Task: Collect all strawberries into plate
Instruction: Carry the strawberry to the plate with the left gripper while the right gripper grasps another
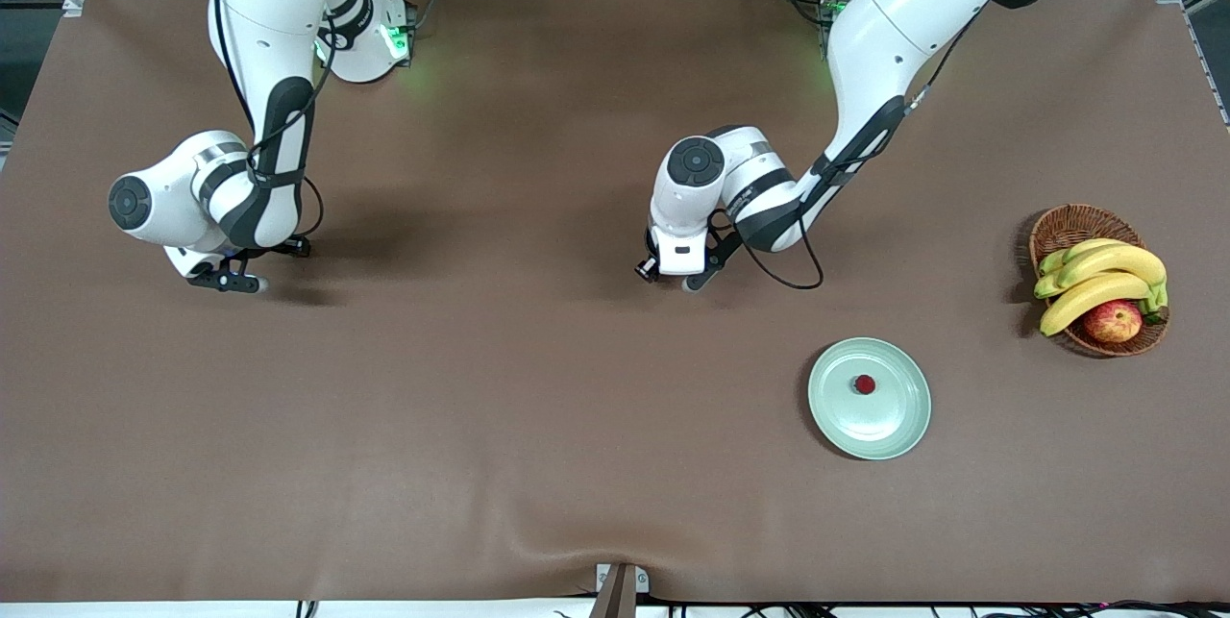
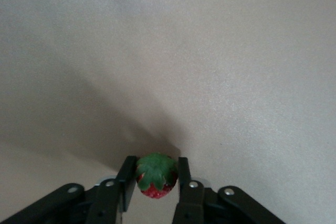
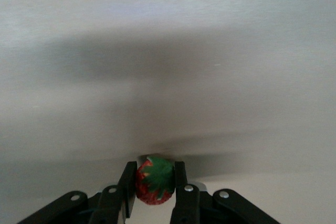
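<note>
Left gripper (image 2: 153, 182) and right gripper (image 3: 153, 181) are each clamping a strawberry (image 2: 155, 182) (image 3: 154, 181); the plate (image 1: 898, 426) (one berry (image 1: 865, 384) inside) is lying nearer the left arm.

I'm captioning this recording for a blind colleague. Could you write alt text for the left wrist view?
The left gripper's two black fingers are shut on a small red strawberry with a green leafy cap. A plain brown table cover fills the rest of the view, with a soft shadow beside the berry.
</note>
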Controlling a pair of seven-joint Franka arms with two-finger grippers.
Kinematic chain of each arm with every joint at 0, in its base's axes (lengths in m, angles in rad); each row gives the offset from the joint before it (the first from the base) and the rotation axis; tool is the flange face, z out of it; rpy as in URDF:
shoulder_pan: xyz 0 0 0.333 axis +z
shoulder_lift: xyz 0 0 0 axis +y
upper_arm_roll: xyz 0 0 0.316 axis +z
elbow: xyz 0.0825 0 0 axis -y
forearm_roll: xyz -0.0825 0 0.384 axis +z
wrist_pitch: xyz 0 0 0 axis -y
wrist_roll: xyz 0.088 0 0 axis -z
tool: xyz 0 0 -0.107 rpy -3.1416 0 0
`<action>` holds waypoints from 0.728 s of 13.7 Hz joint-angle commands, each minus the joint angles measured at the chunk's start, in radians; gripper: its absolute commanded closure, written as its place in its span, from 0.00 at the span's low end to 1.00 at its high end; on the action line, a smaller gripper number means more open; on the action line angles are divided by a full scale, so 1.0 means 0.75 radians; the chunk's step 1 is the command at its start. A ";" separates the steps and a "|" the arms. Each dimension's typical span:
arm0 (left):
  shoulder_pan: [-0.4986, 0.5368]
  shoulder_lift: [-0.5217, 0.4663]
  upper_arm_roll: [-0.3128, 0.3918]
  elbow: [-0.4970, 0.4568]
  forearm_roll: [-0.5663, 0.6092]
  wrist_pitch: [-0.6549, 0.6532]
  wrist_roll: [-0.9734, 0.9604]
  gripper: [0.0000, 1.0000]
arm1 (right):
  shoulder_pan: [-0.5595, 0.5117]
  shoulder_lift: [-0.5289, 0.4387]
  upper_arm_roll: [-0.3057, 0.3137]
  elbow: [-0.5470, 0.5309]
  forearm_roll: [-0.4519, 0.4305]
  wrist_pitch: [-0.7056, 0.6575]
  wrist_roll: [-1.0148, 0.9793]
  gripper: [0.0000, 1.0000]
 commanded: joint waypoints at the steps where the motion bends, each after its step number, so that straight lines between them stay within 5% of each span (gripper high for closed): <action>1: -0.012 0.017 0.007 0.028 0.042 0.010 -0.003 1.00 | -0.016 -0.018 -0.043 0.095 0.026 -0.126 0.029 1.00; 10: 0.252 -0.055 0.013 0.231 0.035 -0.234 0.666 1.00 | 0.015 -0.018 -0.098 0.561 -0.015 -0.672 0.753 1.00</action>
